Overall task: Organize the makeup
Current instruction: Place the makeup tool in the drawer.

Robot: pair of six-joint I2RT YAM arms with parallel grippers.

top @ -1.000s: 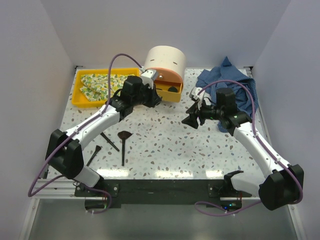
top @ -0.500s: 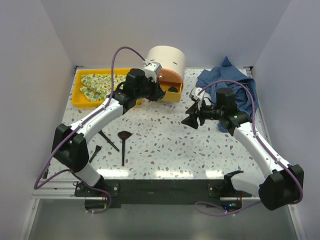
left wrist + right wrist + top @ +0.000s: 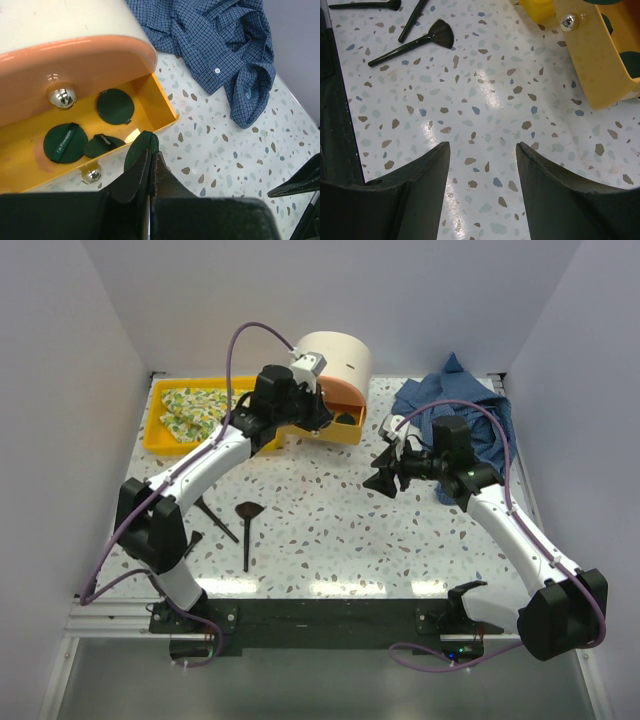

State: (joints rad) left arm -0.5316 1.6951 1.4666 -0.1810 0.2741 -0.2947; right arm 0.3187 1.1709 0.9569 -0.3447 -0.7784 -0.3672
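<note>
My left gripper point(image 3: 151, 151) is shut on a dark green round disc point(image 3: 136, 152), held on edge just above the front rim of the open yellow drawer point(image 3: 165, 102). Three more green discs point(image 3: 115, 106) lie inside that drawer. From above, the left gripper point(image 3: 322, 418) is at the drawer of the cream organizer point(image 3: 335, 360). A fan-headed brush point(image 3: 247, 528) and two thin dark brushes point(image 3: 217, 522) lie on the table at the front left. My right gripper point(image 3: 378, 478) hovers open over mid-table, nothing between its fingers point(image 3: 427, 165); the fan brush point(image 3: 415, 42) is far ahead of it.
A crumpled blue cloth point(image 3: 460, 405) lies at the back right. A yellow tray point(image 3: 160, 437) with a leaf-patterned cloth point(image 3: 200, 408) stands at the back left. The drawer has silver knobs point(image 3: 62, 97). White walls close in three sides.
The left arm has swung back and to the right, carrying the green disc up to the drawer. The right arm has not moved.
</note>
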